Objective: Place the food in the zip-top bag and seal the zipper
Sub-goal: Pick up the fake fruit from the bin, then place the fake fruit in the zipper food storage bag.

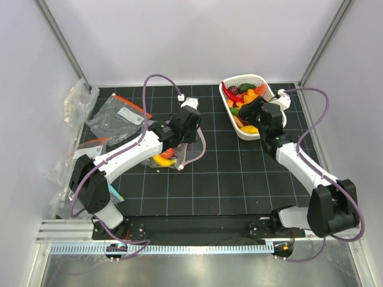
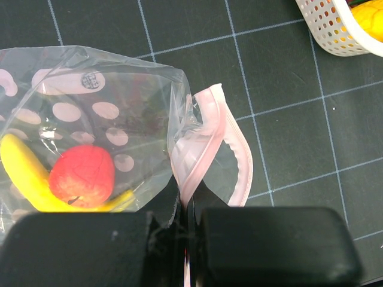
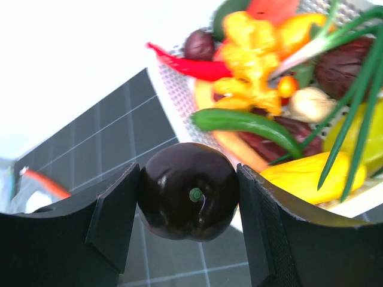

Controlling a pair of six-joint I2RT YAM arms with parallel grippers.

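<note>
The clear zip-top bag [image 2: 114, 107] with pale dots lies on the black mat and holds a yellow banana [image 2: 21, 173] and a red apple [image 2: 82, 175]. My left gripper [image 2: 184, 221] is shut on its pale pink zipper [image 2: 206, 137] strip and holds the mouth edge up; it shows in the top view [image 1: 179, 128] over the bag [image 1: 191, 149]. My right gripper [image 3: 189, 192] is shut on a dark purple round fruit [image 3: 189, 191], held above the white basket [image 1: 230, 107]; in the top view it [image 1: 248, 110] hangs over the basket.
The white basket [image 3: 173, 89] holds several toy foods: red chili [image 3: 191, 66], green pepper [image 3: 245, 122], yellow pieces. Clear bags with orange-red strips [image 1: 119, 113] lie at the left of the mat, with crumpled plastic [image 1: 78, 101] beyond the edge.
</note>
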